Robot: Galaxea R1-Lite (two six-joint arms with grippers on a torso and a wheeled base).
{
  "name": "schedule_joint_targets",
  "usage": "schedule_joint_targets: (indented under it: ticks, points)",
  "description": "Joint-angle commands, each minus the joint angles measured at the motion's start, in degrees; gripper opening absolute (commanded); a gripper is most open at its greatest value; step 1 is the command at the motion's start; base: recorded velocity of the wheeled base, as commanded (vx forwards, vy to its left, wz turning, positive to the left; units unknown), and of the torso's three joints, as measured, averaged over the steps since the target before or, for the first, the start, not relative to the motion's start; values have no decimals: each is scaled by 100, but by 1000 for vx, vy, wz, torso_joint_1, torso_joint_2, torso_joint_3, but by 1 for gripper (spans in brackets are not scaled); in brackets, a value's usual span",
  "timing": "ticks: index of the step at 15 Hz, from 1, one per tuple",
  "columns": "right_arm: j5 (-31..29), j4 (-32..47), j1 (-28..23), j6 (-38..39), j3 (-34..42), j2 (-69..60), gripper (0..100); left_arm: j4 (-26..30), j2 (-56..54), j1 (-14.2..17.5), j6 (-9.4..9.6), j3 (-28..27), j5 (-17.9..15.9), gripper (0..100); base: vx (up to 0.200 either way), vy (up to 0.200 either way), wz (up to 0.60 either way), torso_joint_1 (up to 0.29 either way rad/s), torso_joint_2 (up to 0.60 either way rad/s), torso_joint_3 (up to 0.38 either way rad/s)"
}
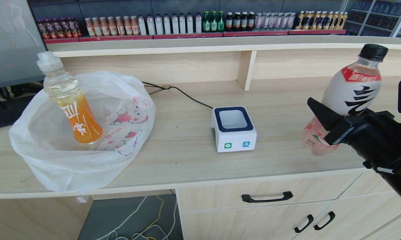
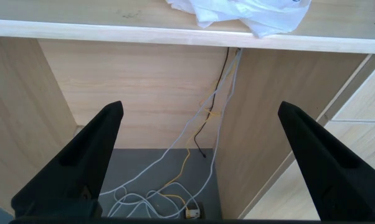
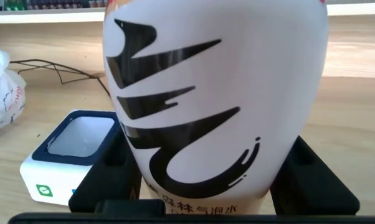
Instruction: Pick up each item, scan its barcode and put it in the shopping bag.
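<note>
Tally stands at two bottles: orange-filled clear bottle point(image 1: 72, 106), pink white-labelled bottle point(image 1: 350, 93); one white plastic shopping bag point(image 1: 54, 166); one white-and-blue box scanner point(image 1: 234, 130).

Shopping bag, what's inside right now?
One orange drink bottle, leaning, its capped neck above the shopping bag rim. Its base and the bag floor are veiled by the translucent plastic.

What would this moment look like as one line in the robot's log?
right gripper: shut on pink bottle, held right of scanner | left gripper: open, below counter edge | orange bottle: in shopping bag
</note>
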Motion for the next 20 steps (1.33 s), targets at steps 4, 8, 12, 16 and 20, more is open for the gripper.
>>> schedule_joint_targets:
  ticks: [4,8,12,16,20]
  points:
    - [-8,-15,-13,-2,195,-109,0,-2,-1,0,1,0,0,100,0,0,0,0,0,0]
    - [1,-15,-4,-2,2,-92,0,-2,-1,9,1,0,0,100,0,0,0,0,0,0]
    - [-69,-15,409,33,-728,286,0,-2,-1,0,1,0,0,100,0,0,0,0,0,0]
    - [-614,91,1279,710,-1519,770,0,-2,-1,9,1,0,0,100,0,0,0,0,0,0]
    - [-1774,847,1859,1870,-3444,1464,0,-2,-1,9,1,0,0,100,0,0,0,0,0,0]
